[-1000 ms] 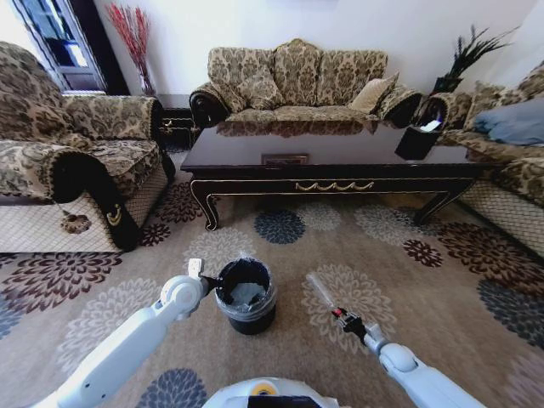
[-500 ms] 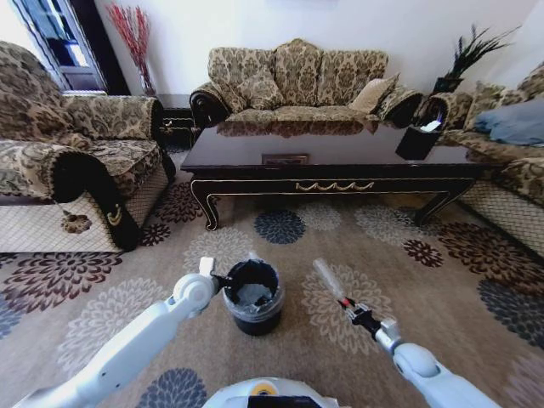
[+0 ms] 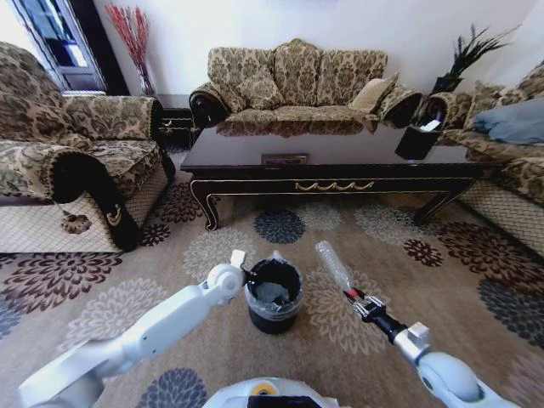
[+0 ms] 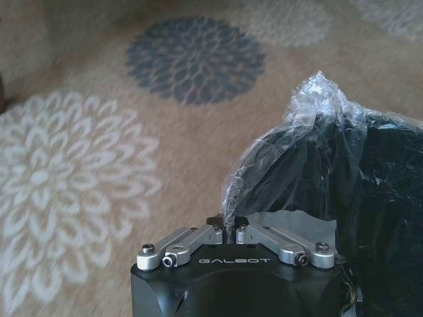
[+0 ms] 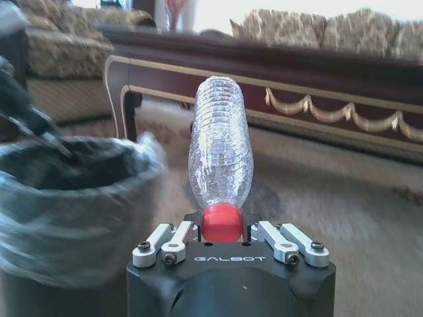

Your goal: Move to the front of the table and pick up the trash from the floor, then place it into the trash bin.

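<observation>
Since a second ago, the left gripper (image 3: 246, 274), pinched on the trash bin (image 3: 274, 295)'s liner, has carried it rightward over the floor (image 3: 127, 297); the right gripper (image 3: 357, 303), lettered GALBOT, clamps the red-capped clear bottle (image 3: 333, 264) just beside the bin

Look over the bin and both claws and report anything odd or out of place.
Nothing is spilled. The one oddity: the trash bin is held by its liner bag, which the left claw pinches at the rim, so the plastic bunches up in a peak. The right claw grips a clear bottle by its red cap, beside the bin.
</observation>
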Tool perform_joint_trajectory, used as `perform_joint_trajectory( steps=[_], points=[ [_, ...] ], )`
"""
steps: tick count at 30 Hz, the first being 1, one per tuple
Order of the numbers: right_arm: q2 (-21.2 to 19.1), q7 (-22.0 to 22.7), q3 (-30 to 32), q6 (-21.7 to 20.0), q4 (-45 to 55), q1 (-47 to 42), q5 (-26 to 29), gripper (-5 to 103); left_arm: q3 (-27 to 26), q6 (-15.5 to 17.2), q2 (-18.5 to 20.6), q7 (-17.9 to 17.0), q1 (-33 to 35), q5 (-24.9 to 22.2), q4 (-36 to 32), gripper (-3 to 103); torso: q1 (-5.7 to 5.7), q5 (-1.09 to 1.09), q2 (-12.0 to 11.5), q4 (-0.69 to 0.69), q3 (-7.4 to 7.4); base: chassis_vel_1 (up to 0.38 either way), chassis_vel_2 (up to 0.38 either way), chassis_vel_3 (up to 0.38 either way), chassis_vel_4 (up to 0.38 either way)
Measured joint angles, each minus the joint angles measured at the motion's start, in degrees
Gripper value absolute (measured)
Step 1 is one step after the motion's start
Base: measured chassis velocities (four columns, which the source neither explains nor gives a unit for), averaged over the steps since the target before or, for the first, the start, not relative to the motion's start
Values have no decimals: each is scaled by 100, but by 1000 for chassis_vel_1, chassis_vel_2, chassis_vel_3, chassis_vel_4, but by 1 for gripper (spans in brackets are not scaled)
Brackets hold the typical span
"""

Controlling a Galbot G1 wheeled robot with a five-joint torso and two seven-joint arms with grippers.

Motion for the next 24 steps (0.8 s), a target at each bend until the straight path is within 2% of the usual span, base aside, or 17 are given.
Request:
perform_joint_trajectory(
  steps=[6,11,15,19,24],
  points=[
    [98,0,296,-43,781,-330,7,29,218,0,-282,-89,-391,-183,153,3,0,0,0,1,0,0,0,0,0],
    [167,57,317,-281,1461,-413,-8,29,396,0,-463,-162,-636,-334,161,3,0,0,0,2,0,0,0,0,0],
    [189,160,-17,-534,1881,-265,-97,29,560,1,-644,-222,-785,-410,175,3,0,-1,0,2,0,0,0,0,0],
    [186,280,-375,-654,1869,-9,-219,29,662,1,-784,-286,-871,-482,150,3,0,0,0,2,0,0,0,0,0],
    [220,342,-513,-697,1726,111,-251,29,793,1,-852,-312,-938,-572,67,3,0,0,0,0,0,0,0,0,0]
  ],
)
